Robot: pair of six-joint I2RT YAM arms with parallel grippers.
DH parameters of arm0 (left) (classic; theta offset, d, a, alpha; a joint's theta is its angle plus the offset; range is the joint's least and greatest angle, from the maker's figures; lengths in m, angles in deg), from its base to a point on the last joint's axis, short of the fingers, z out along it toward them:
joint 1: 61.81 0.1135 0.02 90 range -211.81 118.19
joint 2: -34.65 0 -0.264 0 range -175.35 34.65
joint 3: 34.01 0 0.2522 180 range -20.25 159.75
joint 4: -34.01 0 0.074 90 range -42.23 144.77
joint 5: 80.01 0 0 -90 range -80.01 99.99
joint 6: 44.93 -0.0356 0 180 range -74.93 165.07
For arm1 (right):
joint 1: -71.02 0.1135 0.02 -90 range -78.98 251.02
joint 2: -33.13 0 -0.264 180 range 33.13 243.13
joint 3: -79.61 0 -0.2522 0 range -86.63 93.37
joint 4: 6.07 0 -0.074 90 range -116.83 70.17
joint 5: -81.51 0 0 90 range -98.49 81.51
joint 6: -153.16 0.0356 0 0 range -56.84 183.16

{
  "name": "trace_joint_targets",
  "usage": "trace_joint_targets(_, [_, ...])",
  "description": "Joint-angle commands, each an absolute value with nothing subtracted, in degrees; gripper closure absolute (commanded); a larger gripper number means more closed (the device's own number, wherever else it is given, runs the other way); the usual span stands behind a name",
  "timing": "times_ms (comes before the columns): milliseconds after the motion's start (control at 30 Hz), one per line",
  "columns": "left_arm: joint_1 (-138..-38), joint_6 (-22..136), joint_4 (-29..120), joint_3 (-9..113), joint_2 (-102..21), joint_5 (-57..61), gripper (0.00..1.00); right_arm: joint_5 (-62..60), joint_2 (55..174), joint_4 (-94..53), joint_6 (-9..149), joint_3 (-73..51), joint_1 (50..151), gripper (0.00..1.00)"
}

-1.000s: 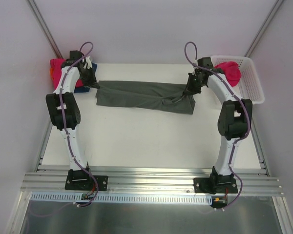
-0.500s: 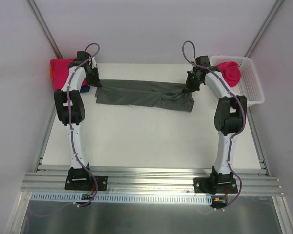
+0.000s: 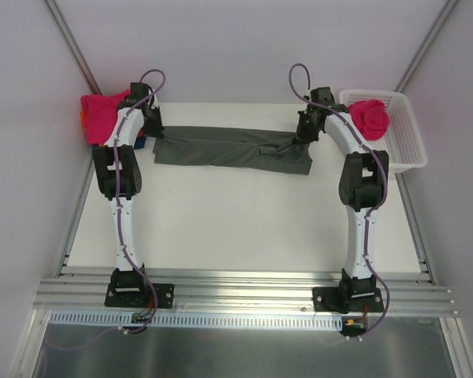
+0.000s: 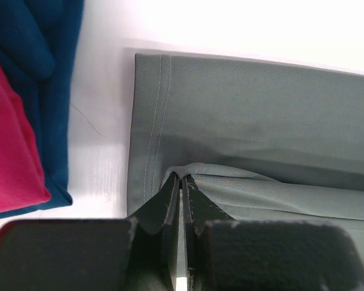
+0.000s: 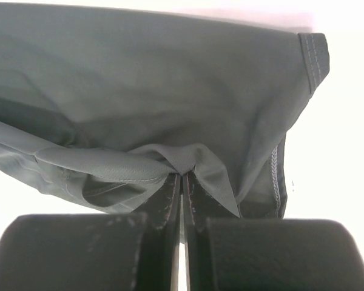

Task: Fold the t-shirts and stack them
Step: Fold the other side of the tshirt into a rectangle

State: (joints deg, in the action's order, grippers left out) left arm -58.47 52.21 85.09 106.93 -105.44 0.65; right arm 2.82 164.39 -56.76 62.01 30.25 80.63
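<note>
Though rumpled, t-shirt (image 4: pixel 261 109) inside left claw (image 4: pixel 182 177).

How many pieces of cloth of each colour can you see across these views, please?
Dark grey cloth t-shirt: 1
Bright pink cloth: 2, left pink cloth and right pink cloth
Dark blue cloth: 1
Orange cloth sliver: 1
Total: 5
</note>
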Motion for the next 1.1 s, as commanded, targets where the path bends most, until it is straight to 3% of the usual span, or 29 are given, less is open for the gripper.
trace_joint_targets(0, [-58.6,53.4,83.5,109.6,-105.4,4.5,1.0,1.8,165.0,-56.1,61.0,33.4,81.9,0.99])
trace_joint_targets(300, [-59.0,54.0,83.5,108.6,-105.1,7.2,1.0,1.2,166.9,-56.0,60.6,35.8,82.4,0.99])
trace_joint_targets(367, [-59.3,54.1,83.5,108.2,-105.0,8.0,0.89,0.6,167.3,-56.0,60.4,36.1,82.4,0.87])
trace_joint_targets(400, [-59.2,54.0,83.5,108.2,-105.1,8.2,0.8,0.0,167.4,-56.0,60.5,36.1,82.5,0.83])
trace_joint_targets(500, [-59.6,54.8,83.7,107.4,-104.6,10.0,0.04,-2.8,167.4,-56.2,60.4,36.9,82.7,0.41])
trace_joint_targets(533, [-59.7,54.9,83.8,107.1,-104.2,11.8,0.01,-3.3,167.2,-56.5,60.2,37.2,82.9,0.31])
trace_joint_targets(567, [-59.8,54.7,83.9,106.9,-103.1,12.0,0.01,-3.4,166.6,-56.6,60.1,37.1,82.9,0.15])
trace_joint_targets(633, [-59.9,54.8,84.4,106.7,-101.6,11.8,0.01,-1.7,164.4,-56.6,59.6,36.7,82.9,0.1])
trace_joint_targets(933, [-60.8,57.7,85.9,98.8,-94.5,0.8,0.04,7.4,157.2,-56.6,64.5,31.0,84.7,0.18])
trace_joint_targets(1067, [-61.6,58.3,86.1,98.1,-95.0,-2.7,0.18,12.1,155.4,-56.0,67.5,28.5,88.4,0.19])
